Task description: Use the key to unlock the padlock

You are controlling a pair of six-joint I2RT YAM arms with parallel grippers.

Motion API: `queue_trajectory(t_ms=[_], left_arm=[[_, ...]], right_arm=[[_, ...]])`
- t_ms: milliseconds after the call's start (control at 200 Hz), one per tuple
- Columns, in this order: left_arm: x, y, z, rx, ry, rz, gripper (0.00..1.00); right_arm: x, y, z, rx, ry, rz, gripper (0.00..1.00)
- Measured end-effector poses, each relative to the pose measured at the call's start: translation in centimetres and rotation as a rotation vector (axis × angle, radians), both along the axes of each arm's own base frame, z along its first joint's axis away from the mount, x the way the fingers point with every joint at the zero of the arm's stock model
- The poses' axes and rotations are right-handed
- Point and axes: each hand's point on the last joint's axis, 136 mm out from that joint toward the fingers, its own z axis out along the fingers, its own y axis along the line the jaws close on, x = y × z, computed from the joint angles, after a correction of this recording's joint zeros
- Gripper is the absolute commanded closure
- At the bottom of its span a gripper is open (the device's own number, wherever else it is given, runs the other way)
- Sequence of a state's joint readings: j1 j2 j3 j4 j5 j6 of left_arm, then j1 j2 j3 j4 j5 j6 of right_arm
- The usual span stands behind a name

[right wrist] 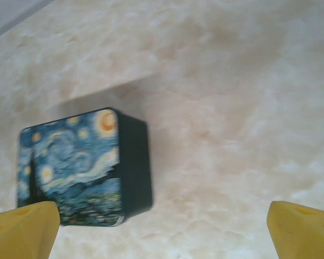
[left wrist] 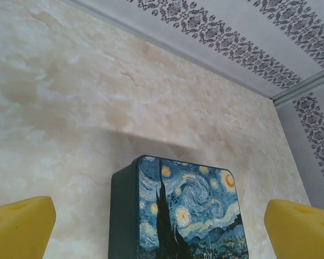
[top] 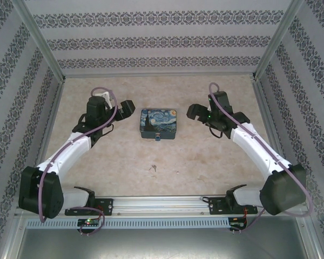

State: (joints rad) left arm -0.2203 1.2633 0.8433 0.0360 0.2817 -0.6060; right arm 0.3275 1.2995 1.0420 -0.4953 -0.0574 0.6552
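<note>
I have both arms reaching forward over the beige marbled desk (top: 205, 162), wrists turned inward toward the rectangular blue-and-yellow starry-night tin (top: 158, 123) between them. My left hand (top: 127, 108) and right hand (top: 194, 111) stand wide and hold nothing, their yellow fingertips (left wrist: 21, 224) far apart. The tiny blue padlock (top: 159, 138) sits against the tin's near edge. The small metal key (top: 153, 169) lies apart from it, closer to the arm bases.

The little blue padlock (top: 158, 138) sat touching the near side of the painted tin (top: 158, 123). The tiny key (top: 153, 169) lay on the table (top: 205, 172), closer to me, apart from the padlock.
</note>
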Motion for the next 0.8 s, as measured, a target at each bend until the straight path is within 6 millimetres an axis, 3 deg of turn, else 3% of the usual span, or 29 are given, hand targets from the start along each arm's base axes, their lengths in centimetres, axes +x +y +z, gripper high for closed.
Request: queue_trajectory(t_ms=[85,235,380,595,690,799], left_arm=[[-0.7,0.1,0.0,-0.003,0.0,-0.005,0.01],[-1.5,0.0,0.0,-0.013,0.015,-0.014,0.01],[-2.3,-0.1,-0.5,-0.027,0.054,-0.023,0.01],[-3.3,-0.1,-0.4,-0.041,0.084,-0.029,0.01],[-3.6,0.1,-0.2,-0.043,0.089,-0.026,0.01],[-3.8,0.1,-0.2,-0.043,0.101,-0.024,0.01]], right_arm=[[-0.8,1.2,-0.8,-0.01,0.028,0.043,0.04],[-2.9,5.6,-2.4,-0.043,0.065,0.214,0.17],[-5.2,9.4,-4.7,-0.08,0.114,0.4,0.21],[-11.2,15.3,-9.5,-0.261,0.184,0.78,0.28],[-13.1,17.1,-11.4,-0.326,0.211,0.908,0.31],[-14.1,17.6,-13.0,-0.369,0.241,0.977,0.33]])
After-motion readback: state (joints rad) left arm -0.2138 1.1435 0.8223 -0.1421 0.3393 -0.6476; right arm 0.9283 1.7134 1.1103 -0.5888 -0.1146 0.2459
